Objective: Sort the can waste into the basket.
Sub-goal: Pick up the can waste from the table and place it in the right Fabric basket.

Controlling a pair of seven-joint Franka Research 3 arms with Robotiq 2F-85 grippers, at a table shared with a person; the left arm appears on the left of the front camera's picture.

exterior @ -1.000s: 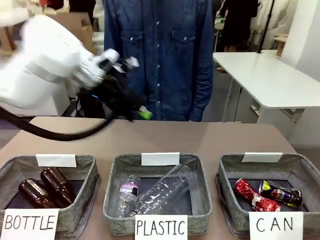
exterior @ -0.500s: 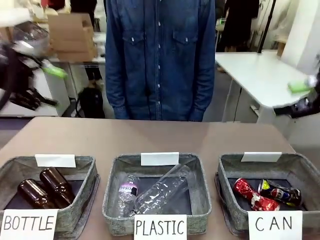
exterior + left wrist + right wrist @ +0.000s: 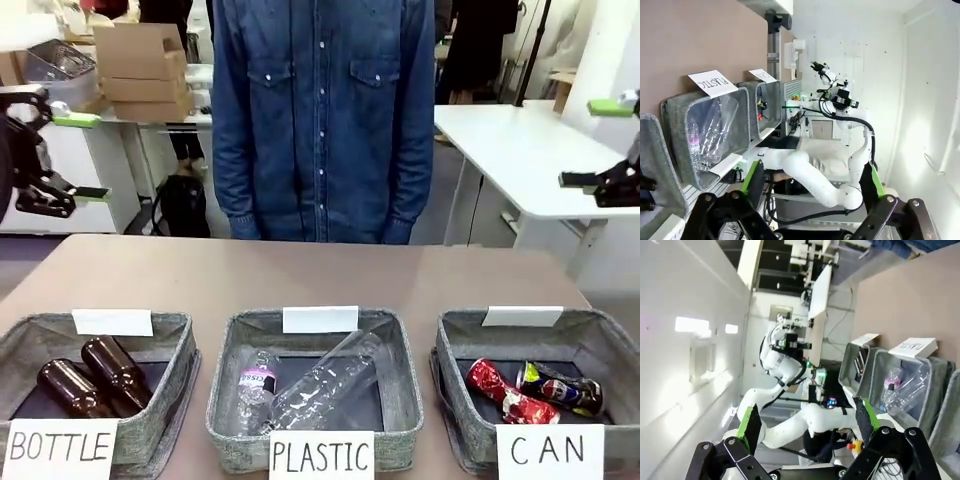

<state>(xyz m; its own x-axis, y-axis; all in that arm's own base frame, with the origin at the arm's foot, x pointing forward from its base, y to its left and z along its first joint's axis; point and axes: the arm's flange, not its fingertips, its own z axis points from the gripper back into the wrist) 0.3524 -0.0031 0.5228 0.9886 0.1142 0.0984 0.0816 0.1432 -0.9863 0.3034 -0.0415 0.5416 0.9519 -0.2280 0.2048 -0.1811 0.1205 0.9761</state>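
Observation:
Both cans lie in the grey CAN basket [image 3: 452, 335] at the front right: the dented red can [image 3: 508, 391] and, to its right, the silver-and-black can [image 3: 563, 388]. At the picture's left edge my left gripper [image 3: 84, 155] hangs high above the table, open, nothing between its green pads. My right gripper [image 3: 596, 144] is just as high at the right edge, open and empty too. The left wrist view shows its own gripper [image 3: 813, 182] spread wide, with the CAN basket [image 3: 771, 102] far off. The right gripper [image 3: 807, 424] is also spread wide in the right wrist view.
The PLASTIC basket [image 3: 222, 345] with clear bottles stands in the front middle, and the BOTTLE basket [image 3: 180, 335] with brown bottles at the front left. A person in a denim shirt [image 3: 322, 110] stands at the far edge. The brown table [image 3: 320, 275] lies bare behind the baskets.
My left arm has swung from over the table's middle back to the left edge. My right gripper has come into view at the right edge. The cans have not moved.

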